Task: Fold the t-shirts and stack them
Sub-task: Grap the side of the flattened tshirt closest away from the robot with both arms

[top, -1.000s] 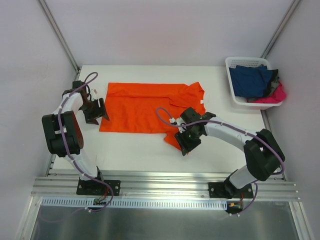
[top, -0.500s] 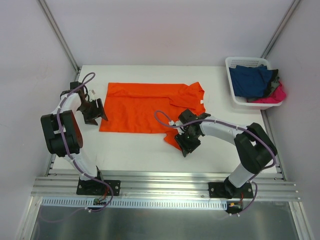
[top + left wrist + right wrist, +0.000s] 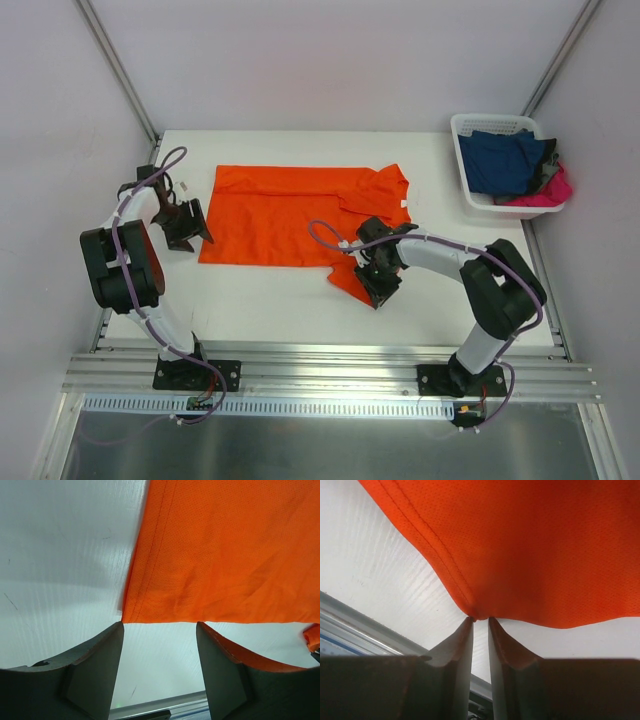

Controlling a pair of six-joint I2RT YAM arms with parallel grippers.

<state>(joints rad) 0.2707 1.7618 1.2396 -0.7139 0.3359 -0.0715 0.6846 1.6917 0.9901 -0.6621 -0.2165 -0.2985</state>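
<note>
1. Step in hand, imo: get the near corners of the bright orange short-sleeved cloth t-shirt pinched for the next fold. It lies flat mid-table on the white table.
2. Right gripper is at the shirt's 5 o'clock, on the flap that sticks out there (prob a sleeve). Jaws are narrow, nearly together, and the hem is drawn to a peak right at the tips. Can't tell if it's actually bitten the cloth.
3. Left gripper is at the shirt's 9 o'clock, jaws wide, holding nothing. In the wrist view the hem corner lies just off one fingertip.
4. Doing it well: bite the stitched hem, not just the top layer. Left shd go low and slide onto the corner, then lift both sides evenly so nothing skews.
5. Navy blue cloth t-shirt and hot pink cloth t-shirt are bunched in the white slotted plastic basket at 2 o'clock, close together.
</note>
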